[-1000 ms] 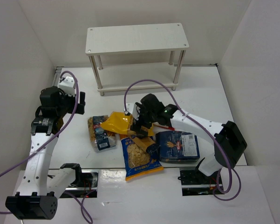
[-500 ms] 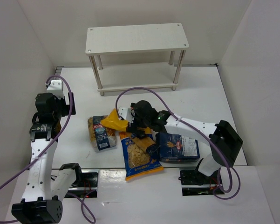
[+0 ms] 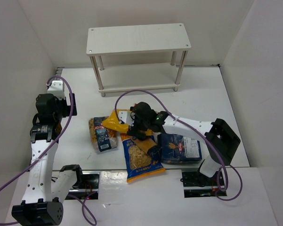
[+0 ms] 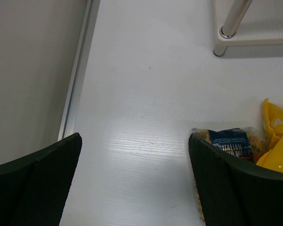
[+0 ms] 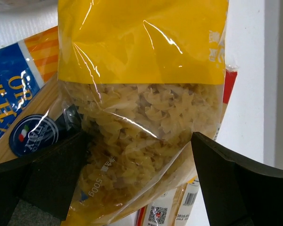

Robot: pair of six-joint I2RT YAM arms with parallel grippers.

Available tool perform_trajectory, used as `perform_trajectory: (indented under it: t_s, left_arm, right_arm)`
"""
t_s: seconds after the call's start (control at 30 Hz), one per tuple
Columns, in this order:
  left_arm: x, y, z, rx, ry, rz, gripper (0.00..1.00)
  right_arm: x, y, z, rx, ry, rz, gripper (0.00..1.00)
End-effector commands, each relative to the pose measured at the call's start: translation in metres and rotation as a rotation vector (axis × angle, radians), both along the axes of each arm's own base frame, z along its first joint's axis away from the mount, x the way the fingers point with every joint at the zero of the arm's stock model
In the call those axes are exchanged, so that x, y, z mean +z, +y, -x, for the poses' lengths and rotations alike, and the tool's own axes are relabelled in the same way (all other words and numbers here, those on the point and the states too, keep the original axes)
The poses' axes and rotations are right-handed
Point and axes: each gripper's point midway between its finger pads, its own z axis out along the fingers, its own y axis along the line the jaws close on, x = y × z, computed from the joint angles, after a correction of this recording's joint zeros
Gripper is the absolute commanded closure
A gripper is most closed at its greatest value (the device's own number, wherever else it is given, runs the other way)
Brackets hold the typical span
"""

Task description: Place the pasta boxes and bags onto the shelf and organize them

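Note:
Several pasta packs lie mid-table: a yellow-topped clear bag (image 3: 114, 122), a dark-blue-labelled clear bag (image 3: 102, 134), a yellow-blue pack (image 3: 141, 160) and a dark blue box (image 3: 180, 147). My right gripper (image 3: 137, 126) is open and low over the pile. In the right wrist view its fingers straddle the clear fusilli end of the yellow-topped bag (image 5: 141, 70), which fills the gap of the right gripper (image 5: 139, 181). A red-edged packet (image 5: 230, 82) shows beneath. My left gripper (image 3: 66, 100) stands open over bare table, left of the packs. The shelf (image 3: 138, 40) stands at the back with both tiers bare.
White walls close in the table on the left, back and right. In the left wrist view a metal rail (image 4: 77, 75) runs along the left wall, and a shelf leg (image 4: 231, 22) stands ahead to the right. The dark-blue-labelled bag (image 4: 233, 143) lies beside my left gripper's right finger.
My right gripper has moved left and lower, onto the yellow-topped bag, which is now bunched narrower. The left arm drew back towards the left wall, then held still.

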Motion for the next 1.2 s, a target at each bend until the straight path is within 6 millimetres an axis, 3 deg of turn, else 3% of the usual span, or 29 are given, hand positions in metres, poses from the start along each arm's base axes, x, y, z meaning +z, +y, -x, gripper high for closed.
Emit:
perform_trajectory:
  t_s: [0.0, 0.2, 0.23, 0.27, 0.3, 0.33, 0.37, 0.4, 0.47, 0.63, 0.73, 0.97, 1.17]
  left_arm:
    - [0.008, -0.001, -0.005, -0.005, -0.04, 0.008, 0.0]
    - [0.008, -0.002, -0.005, -0.017, -0.039, 0.003, 0.0]
    - [0.008, -0.002, -0.005, -0.017, -0.039, 0.003, 0.0]
    - [0.008, -0.002, -0.005, -0.017, -0.039, 0.003, 0.0]
    - [0.008, -0.002, -0.005, -0.017, -0.039, 0.003, 0.0]
    - [0.008, -0.002, -0.005, -0.017, -0.039, 0.003, 0.0]
    - [0.008, -0.002, -0.005, -0.017, -0.039, 0.003, 0.0]
    - [0.008, -0.002, -0.005, -0.017, -0.039, 0.003, 0.0]
    - [0.008, -0.002, -0.005, -0.017, -0.039, 0.003, 0.0]
    - [0.011, -0.002, -0.004, -0.017, -0.048, 0.002, 0.0]
    - [0.009, -0.002, -0.002, -0.017, -0.048, 0.002, 0.0]
    - [0.012, -0.003, 0.0, -0.017, -0.059, 0.0, 0.0]
    - [0.008, -0.003, 0.0, -0.017, -0.05, 0.002, 0.0]
  right_arm:
    - [-0.034, -0.003, 0.008, 0.032, 0.071, 0.078, 0.0]
    - [-0.05, -0.01, -0.009, 0.006, 0.071, 0.095, 0.0]
    - [-0.051, -0.006, -0.009, 0.012, 0.079, 0.092, 0.06]
    - [-0.058, -0.012, -0.011, 0.004, 0.101, 0.103, 0.17]
    - [-0.052, -0.01, -0.018, -0.005, 0.096, 0.083, 0.57]
    - [-0.053, -0.009, -0.019, -0.005, 0.097, 0.084, 0.88]
    - [-0.049, -0.012, -0.027, -0.049, 0.085, 0.08, 1.0]
    - [-0.05, -0.014, -0.026, -0.049, 0.093, 0.089, 1.0]
    - [-0.02, -0.007, -0.028, -0.049, 0.065, 0.031, 1.0]
    - [0.081, -0.004, -0.035, -0.078, -0.069, -0.16, 1.0]
    - [0.12, -0.007, -0.035, -0.094, -0.121, -0.219, 1.0]
    - [0.195, -0.022, -0.039, -0.129, -0.193, -0.389, 1.0]
    - [0.23, -0.036, -0.049, -0.158, -0.222, -0.465, 1.0]
